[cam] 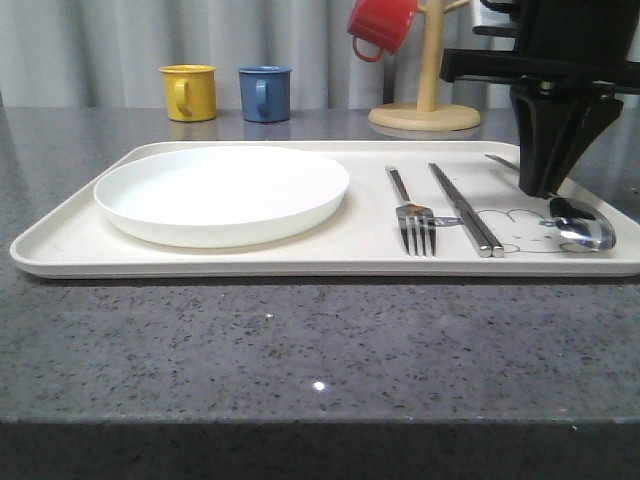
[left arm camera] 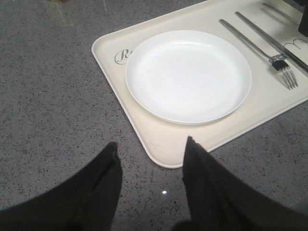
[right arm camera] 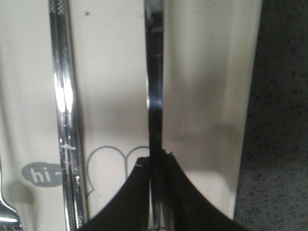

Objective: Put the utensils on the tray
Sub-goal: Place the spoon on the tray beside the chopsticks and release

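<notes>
Matte black hand [cam: 547, 185] (tapered fingers)

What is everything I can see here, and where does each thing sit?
tray: one, cream, on the grey table
plate: one, white, on the tray's left half
fork: one, silver, on the tray right of the plate
chopsticks: one pair, silver, right of the fork
spoon: one, silver, near the tray's right end
mugs: yellow and blue behind the tray, red hanging on a wooden stand
left gripper: black, open, over the table by the tray's corner
right gripper: black, closed on the spoon handle
</notes>
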Robot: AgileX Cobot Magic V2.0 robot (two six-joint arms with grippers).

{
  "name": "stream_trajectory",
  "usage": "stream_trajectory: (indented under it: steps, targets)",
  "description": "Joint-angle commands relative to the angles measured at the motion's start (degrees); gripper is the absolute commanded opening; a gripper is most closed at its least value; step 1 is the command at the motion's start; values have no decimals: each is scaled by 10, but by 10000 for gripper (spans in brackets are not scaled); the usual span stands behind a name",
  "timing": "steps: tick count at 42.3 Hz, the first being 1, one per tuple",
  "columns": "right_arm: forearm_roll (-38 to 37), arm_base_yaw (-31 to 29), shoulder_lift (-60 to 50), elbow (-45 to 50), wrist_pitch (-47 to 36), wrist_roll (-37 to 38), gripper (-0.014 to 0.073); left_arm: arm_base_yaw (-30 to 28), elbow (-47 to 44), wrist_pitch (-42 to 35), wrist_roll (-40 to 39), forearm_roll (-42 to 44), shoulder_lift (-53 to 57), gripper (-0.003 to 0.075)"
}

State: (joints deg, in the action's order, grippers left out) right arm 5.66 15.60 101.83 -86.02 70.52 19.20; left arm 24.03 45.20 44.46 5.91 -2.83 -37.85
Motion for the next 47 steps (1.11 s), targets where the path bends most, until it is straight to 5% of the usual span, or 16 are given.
stream_trajectory:
  steps: [1,18,31,47]
  targets:
    - [-5,1,-22,-14,13,4,38,4,16,-42,-5,-6,0,302]
    - [-3,-1,-19,-14,-42,12,41,4,16,-42,-5,-6,0,302]
    - [-4,-1,-16,-14,-47,12,258,4,16,-42,-5,-6,0,302]
    - [-4,-1,-79,-14,-56,-44,258,4,16,-42,-5,-6,0,302]
